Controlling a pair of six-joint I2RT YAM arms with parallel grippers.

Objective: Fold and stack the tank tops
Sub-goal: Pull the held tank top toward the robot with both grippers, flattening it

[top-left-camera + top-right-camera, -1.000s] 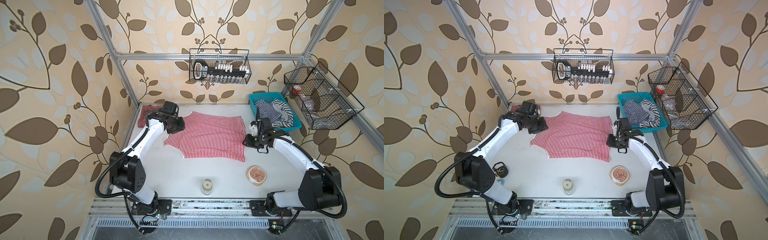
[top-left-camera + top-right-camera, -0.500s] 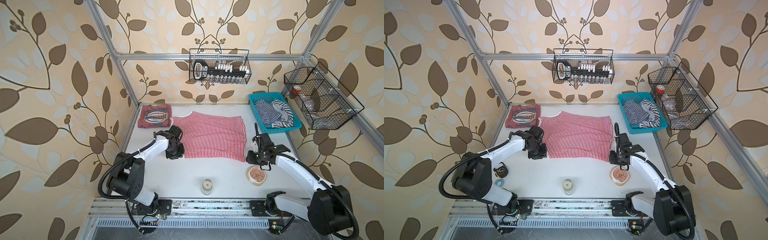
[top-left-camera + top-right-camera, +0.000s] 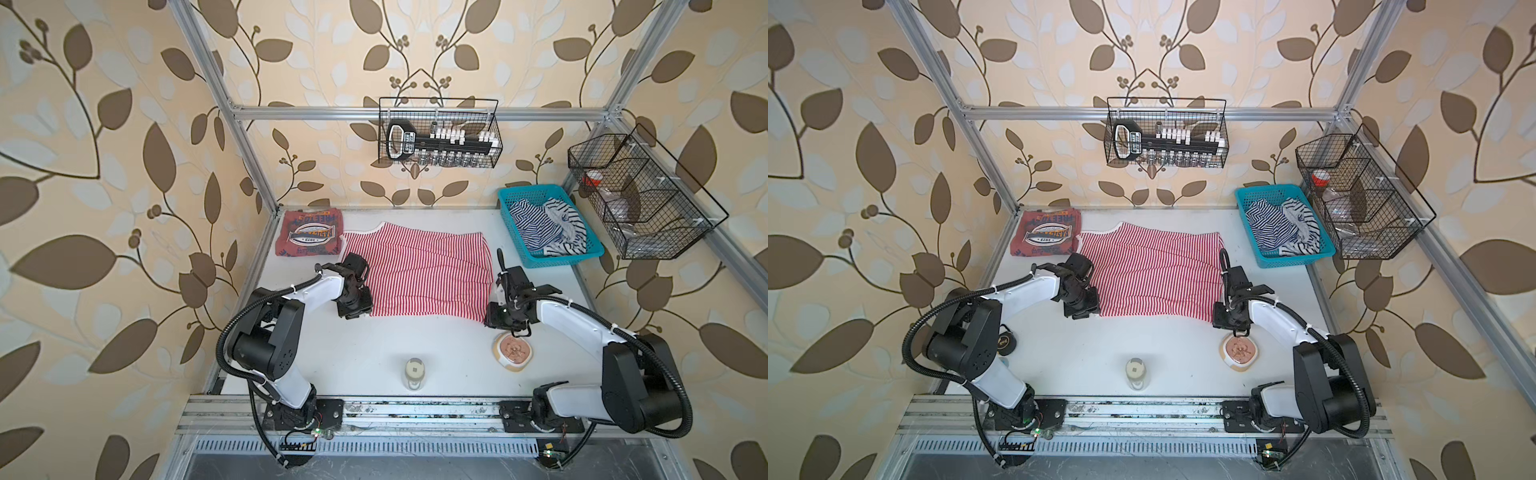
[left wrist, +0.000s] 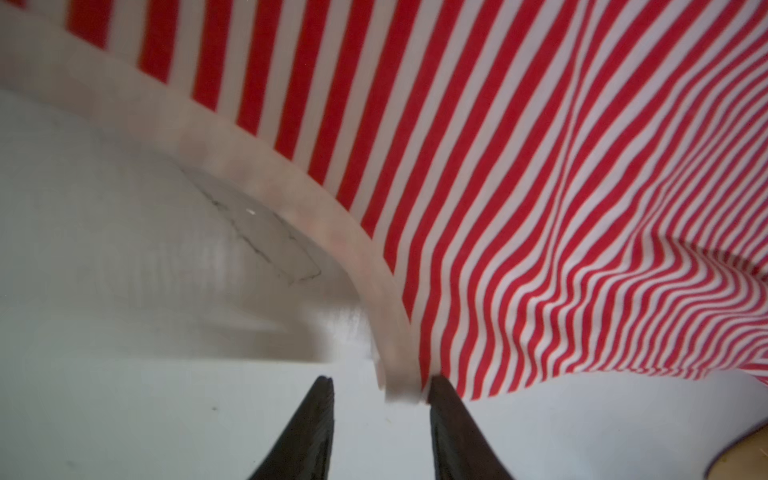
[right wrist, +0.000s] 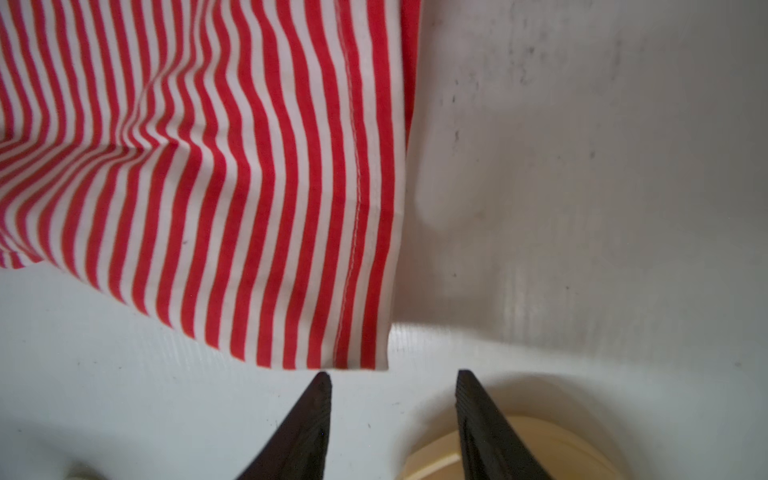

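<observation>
The red-and-white striped tank top (image 3: 415,270) (image 3: 1150,274) lies spread flat mid-table. A brick-red tank top (image 3: 309,239) (image 3: 1044,237) with a "1973" print lies folded at the back left. My left gripper (image 3: 356,312) (image 3: 1084,311) sits low at the striped top's front left corner. In the left wrist view it (image 4: 381,379) is open, and the white trim end (image 4: 399,386) lies loose between the tips. My right gripper (image 3: 500,318) (image 3: 1224,319) is at the front right corner, open (image 5: 393,373), with the hem corner (image 5: 365,353) just beyond its tips.
A cream bowl (image 3: 513,351) (image 5: 519,449) sits right beside the right gripper. A small jar (image 3: 415,372) stands near the front edge. A teal basket (image 3: 509,232) of navy-striped clothes is at the back right. Wire baskets (image 3: 440,133) hang on the frame. A black round object (image 3: 1005,343) lies by the left arm.
Both grippers came down and forward from the striped top's sides to its front corners. Their jaws have opened wider.
</observation>
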